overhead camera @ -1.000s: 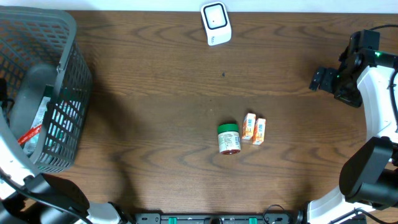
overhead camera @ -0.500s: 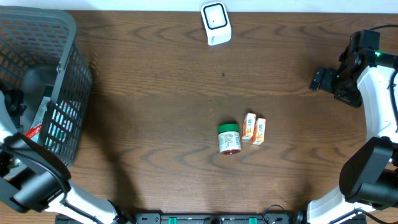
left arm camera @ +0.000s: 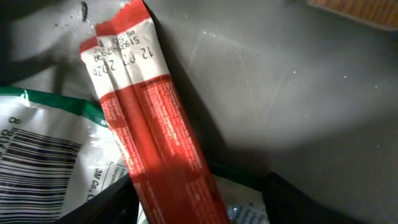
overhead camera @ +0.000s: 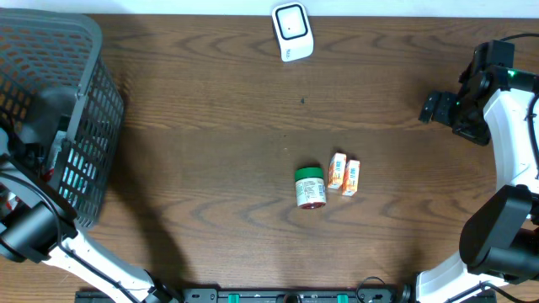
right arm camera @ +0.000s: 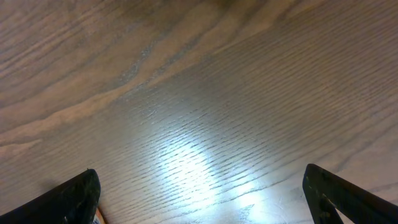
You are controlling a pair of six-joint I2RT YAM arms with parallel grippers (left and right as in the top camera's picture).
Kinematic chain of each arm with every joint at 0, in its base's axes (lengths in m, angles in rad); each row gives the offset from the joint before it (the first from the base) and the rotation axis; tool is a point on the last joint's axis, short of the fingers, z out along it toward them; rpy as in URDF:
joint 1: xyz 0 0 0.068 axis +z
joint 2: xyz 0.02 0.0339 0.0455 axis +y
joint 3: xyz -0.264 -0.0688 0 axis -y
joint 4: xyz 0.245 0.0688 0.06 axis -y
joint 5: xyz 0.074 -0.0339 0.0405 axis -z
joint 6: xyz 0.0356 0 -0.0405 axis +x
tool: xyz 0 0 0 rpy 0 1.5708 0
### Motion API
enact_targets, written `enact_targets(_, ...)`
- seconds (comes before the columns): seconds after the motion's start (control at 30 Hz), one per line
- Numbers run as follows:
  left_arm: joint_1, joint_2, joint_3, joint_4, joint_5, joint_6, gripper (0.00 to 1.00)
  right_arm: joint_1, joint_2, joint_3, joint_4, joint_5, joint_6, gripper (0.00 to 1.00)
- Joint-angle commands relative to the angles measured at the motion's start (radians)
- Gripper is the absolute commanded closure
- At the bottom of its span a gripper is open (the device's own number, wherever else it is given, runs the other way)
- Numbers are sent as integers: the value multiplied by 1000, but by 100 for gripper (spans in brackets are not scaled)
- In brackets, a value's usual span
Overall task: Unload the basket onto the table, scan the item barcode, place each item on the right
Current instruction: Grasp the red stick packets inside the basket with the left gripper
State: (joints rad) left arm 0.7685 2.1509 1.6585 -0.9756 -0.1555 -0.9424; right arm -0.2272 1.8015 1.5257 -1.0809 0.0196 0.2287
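My left gripper (left arm camera: 202, 202) reaches down inside the grey mesh basket (overhead camera: 94, 101). Its jaws stand open on either side of a long red and white packet (left arm camera: 149, 118), with a gap still showing on the right side. Beside the packet lies a white pouch with a barcode (left arm camera: 37, 162). From overhead the left arm (overhead camera: 38, 126) covers the basket's contents. The white barcode scanner (overhead camera: 292, 31) sits at the table's far edge. My right gripper (right arm camera: 205, 193) hangs open over bare wood at the right (overhead camera: 434, 108).
A green-lidded jar (overhead camera: 310, 188) lies on its side mid-table, with two small orange boxes (overhead camera: 344, 175) just to its right. The basket takes up the far left corner. The right arm's white body (overhead camera: 514, 126) runs along the right edge.
The left arm has moved lower into the basket, and its jaws have narrowed slightly around the red packet. The right arm has not moved.
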Motion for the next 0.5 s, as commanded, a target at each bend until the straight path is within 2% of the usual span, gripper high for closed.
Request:
enact_targets(0.0, 6, 31, -15, 0, 12, 6, 48, 0, -12, 11, 0, 9, -9, 1)
enact_targets(0.03, 6, 31, -15, 0, 13, 6, 59, 0, -12, 11, 0, 10, -9, 1)
enact_targets(0.1, 6, 28, -14, -3, 18, 14, 92, 0, -12, 11, 0, 10, -9, 1)
enact_targets(0.3, 6, -32, 13, -32, 127, 58, 93, 0, -11, 11, -1, 9, -9, 1)
enact_targets(0.47, 6, -216, 23, -34, 148, 58, 93, 1, -11, 11, 0, 10, -9, 1)
